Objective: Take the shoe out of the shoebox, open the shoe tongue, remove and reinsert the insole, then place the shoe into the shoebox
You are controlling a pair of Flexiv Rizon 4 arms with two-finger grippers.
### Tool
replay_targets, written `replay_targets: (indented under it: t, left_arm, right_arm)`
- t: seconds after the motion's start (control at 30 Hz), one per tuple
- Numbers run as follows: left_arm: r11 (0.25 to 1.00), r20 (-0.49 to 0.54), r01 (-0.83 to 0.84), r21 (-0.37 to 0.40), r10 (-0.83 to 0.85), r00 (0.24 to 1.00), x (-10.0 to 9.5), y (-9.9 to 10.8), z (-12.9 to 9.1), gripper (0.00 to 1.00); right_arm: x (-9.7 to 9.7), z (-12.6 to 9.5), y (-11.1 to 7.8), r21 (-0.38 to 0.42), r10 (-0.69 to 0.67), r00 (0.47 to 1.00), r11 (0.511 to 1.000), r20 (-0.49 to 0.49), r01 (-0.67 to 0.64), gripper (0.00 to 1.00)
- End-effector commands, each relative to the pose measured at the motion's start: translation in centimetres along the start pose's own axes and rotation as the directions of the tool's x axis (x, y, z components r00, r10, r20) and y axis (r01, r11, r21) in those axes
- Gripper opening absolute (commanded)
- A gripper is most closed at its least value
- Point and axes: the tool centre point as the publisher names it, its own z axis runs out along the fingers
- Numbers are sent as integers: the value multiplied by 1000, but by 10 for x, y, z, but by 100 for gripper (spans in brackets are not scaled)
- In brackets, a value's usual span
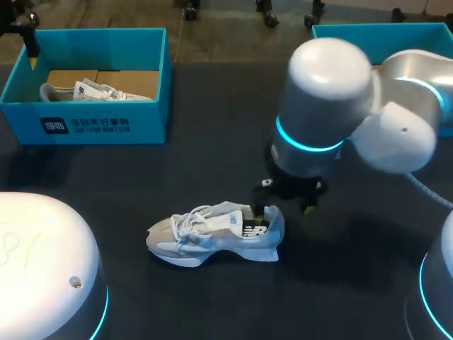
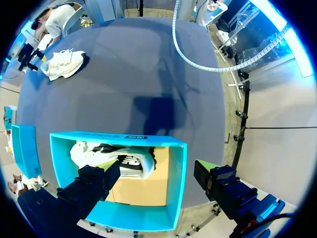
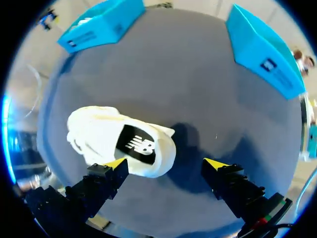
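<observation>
A grey and white shoe (image 1: 212, 234) stands on its sole in the middle of the dark table, toe to the left. My right gripper (image 1: 283, 209) hovers just above its heel. In the right wrist view the shoe (image 3: 119, 141) lies with its heel beside one yellow-tipped finger (image 3: 116, 164), and the right gripper (image 3: 166, 163) is open and holds nothing. The blue shoebox (image 1: 92, 124) stands at the back left. My left gripper (image 2: 156, 171) hangs open above this shoebox (image 2: 176, 183), by its far left corner.
A second white shoe (image 2: 114, 158) lies inside the shoebox on its cardboard floor. Another blue box (image 1: 382, 32) stands at the back right. My right arm's thick white links (image 1: 333, 92) hang over the table's middle right.
</observation>
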Motion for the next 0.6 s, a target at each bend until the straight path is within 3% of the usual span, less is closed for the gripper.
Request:
replay_targets:
  t: [0.03, 0.07, 0.47, 0.6]
  left_arm:
    - [1000, -2, -1, 0, 1, 1000, 0, 0, 0, 100]
    - [1000, -2, -1, 0, 1, 1000, 0, 0, 0, 100]
    - [1000, -2, -1, 0, 1, 1000, 0, 0, 0, 100]
    - [1000, -2, -1, 0, 1, 1000, 0, 0, 0, 100]
  right_arm:
    - [-25, -33, -6, -224, -482, 846, 871, -228, 436, 100]
    - [-24, -37, -4, -214, -543, 813, 837, -209, 504, 100]
    - [-24, -37, -4, -214, -543, 813, 837, -209, 504, 100]
    - [-40, -40, -4, -434, -687, 711, 691, -146, 579, 100]
